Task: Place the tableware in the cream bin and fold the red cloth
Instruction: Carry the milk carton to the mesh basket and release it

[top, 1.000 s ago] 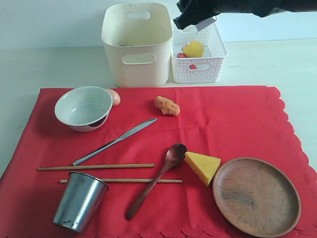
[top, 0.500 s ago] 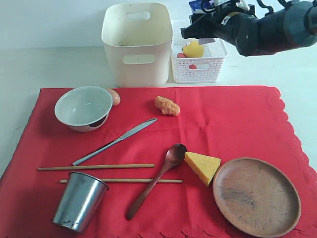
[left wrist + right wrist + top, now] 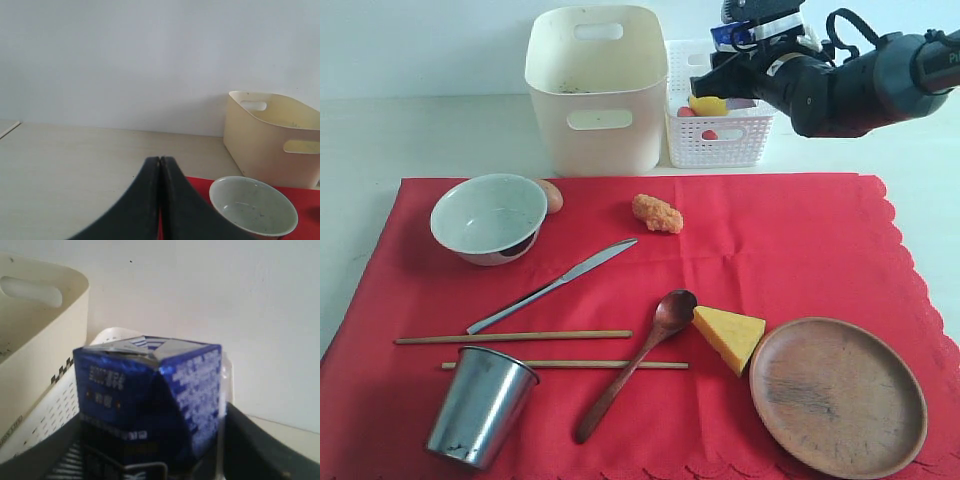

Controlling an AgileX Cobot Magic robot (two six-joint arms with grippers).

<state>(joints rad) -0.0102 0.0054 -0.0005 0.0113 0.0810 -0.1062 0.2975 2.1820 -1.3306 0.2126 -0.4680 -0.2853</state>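
Observation:
The red cloth (image 3: 770, 250) lies spread flat with the tableware on it. These are a pale bowl (image 3: 488, 215), a steel cup (image 3: 480, 405), a knife (image 3: 555, 285), two chopsticks (image 3: 510, 338), a dark wooden spoon (image 3: 635, 365) and a brown plate (image 3: 838, 395). Behind the cloth stands the cream bin (image 3: 597, 90). My right gripper (image 3: 730, 68) hangs over the white basket, shut on a blue milk carton (image 3: 150, 395). The left gripper (image 3: 160, 161) is shut on nothing, near the bowl (image 3: 252, 210), and is out of the exterior view.
A white lattice basket (image 3: 720, 140) beside the bin holds a lemon (image 3: 708, 104) and small red items. On the cloth also lie a cheese wedge (image 3: 728, 335), a fried orange piece (image 3: 657, 213) and an egg (image 3: 552, 196) behind the bowl.
The right arm has swung round and come lower over the white basket, and the blue carton now shows in its gripper. Nothing on the cloth has moved.

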